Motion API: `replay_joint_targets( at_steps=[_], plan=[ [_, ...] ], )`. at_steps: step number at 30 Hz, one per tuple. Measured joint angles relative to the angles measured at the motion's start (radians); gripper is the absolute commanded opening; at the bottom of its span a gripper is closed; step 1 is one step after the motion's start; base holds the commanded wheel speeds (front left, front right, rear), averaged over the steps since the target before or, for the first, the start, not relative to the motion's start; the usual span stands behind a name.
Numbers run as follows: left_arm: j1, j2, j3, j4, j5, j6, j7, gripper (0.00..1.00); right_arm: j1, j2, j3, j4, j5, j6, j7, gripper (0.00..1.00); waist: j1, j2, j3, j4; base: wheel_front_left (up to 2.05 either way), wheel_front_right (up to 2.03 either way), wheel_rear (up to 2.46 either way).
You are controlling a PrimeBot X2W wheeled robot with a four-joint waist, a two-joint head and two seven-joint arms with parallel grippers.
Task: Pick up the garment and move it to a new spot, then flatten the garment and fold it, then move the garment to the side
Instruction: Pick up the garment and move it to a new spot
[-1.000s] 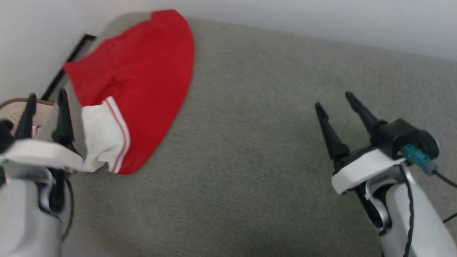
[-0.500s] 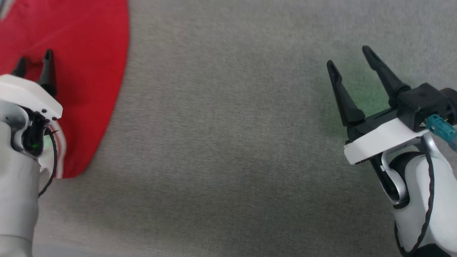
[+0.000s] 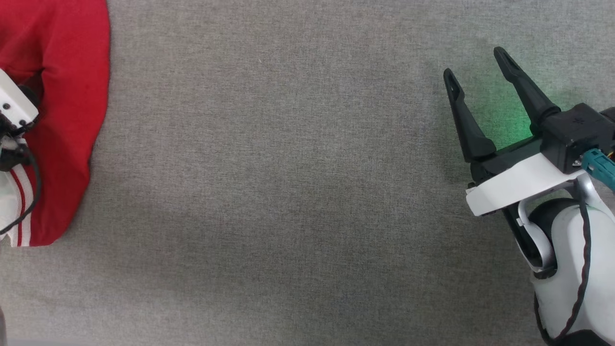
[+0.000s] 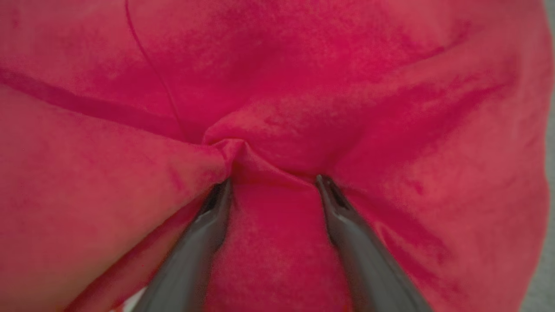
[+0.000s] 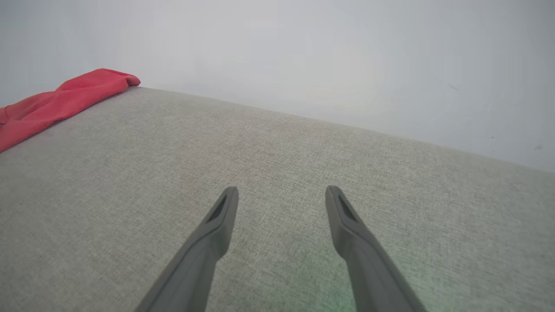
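The garment (image 3: 72, 96) lies bunched at the left edge of the head view, red with a white, red-striped sleeve (image 3: 12, 211) at its near end. Red cloth of the garment (image 4: 390, 86) spreads across the left wrist view. My left gripper (image 4: 273, 182) stands open there, its fingertips pressed into the cloth with a small pucker between them. In the head view its white wrist (image 3: 14, 103) sits over the garment. My right gripper (image 3: 474, 61) hovers open and empty over bare fabric far to the right. From the right wrist view, the right gripper (image 5: 282, 190) has the garment (image 5: 56, 104) far off.
The work surface (image 3: 288, 168) is a wide grey woven fabric top. A pale wall (image 5: 303, 56) rises behind its far edge. A green glow (image 3: 499, 115) from the right wrist falls on the fabric.
The head camera has tilted down and the whole picture has shifted. My left gripper went from beside the sleeve to onto the red cloth. The right gripper stays open.
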Motion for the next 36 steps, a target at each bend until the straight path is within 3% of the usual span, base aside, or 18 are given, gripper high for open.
replay_joint_targets(
  at_steps=[4,5,6,16,30,36],
  plan=[
    [-0.014,0.003,-0.007,0.020,-0.001,0.001,0.022,1.00,0.003,0.006,0.002,-0.002,-0.001,0.000,0.004,1.00,0.0000,0.0000,0.001,-0.003,0.00,0.00,0.00],
    [-0.014,0.003,-0.008,0.023,-0.001,0.001,0.014,0.33,0.003,0.007,0.001,-0.002,-0.002,0.000,0.004,1.00,0.0000,0.0000,-0.001,-0.003,0.00,0.00,0.00],
    [-0.014,0.002,-0.008,0.029,-0.001,0.001,0.001,0.00,0.003,0.007,0.002,-0.001,-0.002,0.000,0.004,1.00,0.0000,0.0000,-0.003,-0.003,0.00,0.00,0.00],
    [0.020,0.007,-0.080,-0.013,0.012,0.000,-0.092,0.00,0.030,0.025,-0.035,0.035,0.008,0.000,-0.029,1.00,0.0000,-0.0001,-0.086,0.021,0.00,0.00,0.00],
    [0.011,0.178,-0.214,-0.285,0.021,0.000,-0.222,0.00,0.122,0.072,-0.101,0.086,0.036,0.000,-0.088,1.00,0.0000,-0.0001,-0.296,0.074,0.00,0.00,0.00],
    [0.003,0.232,-0.239,-0.402,0.028,0.000,-0.229,0.00,0.146,0.087,-0.113,0.094,0.039,0.000,-0.105,1.00,0.0000,-0.0001,-0.370,0.091,0.00,0.00,0.00]
  ],
)
